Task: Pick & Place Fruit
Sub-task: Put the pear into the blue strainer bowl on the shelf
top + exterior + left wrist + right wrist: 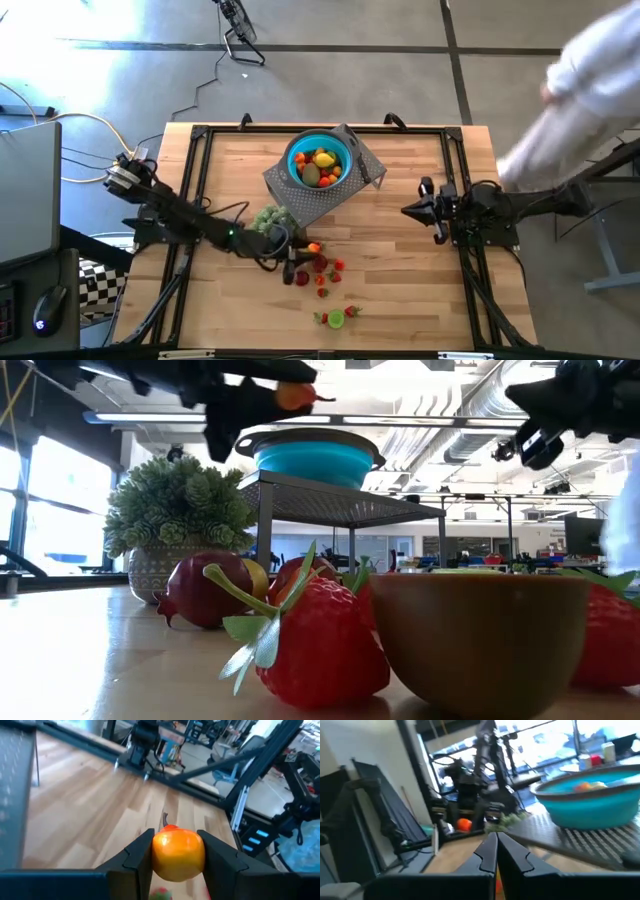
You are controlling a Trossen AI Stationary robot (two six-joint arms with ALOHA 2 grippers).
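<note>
Your left claw point(177, 862) grips a small round orange fruit point(178, 855) between its 2 fingers, lifted above the pale wooden plank table point(400, 290). Just beside it lie the scattered red fruit pieces point(322, 272). Beyond the claw, a blue round bowl point(320, 158) holding fruit sits on a grey mesh stand point(300, 200). Your right claw point(408, 211) waits closed, well apart.

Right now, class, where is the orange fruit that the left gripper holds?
In the high view the orange fruit sits in the left gripper, lifted above the table's middle, between the small potted plant and the loose red fruit.
</note>
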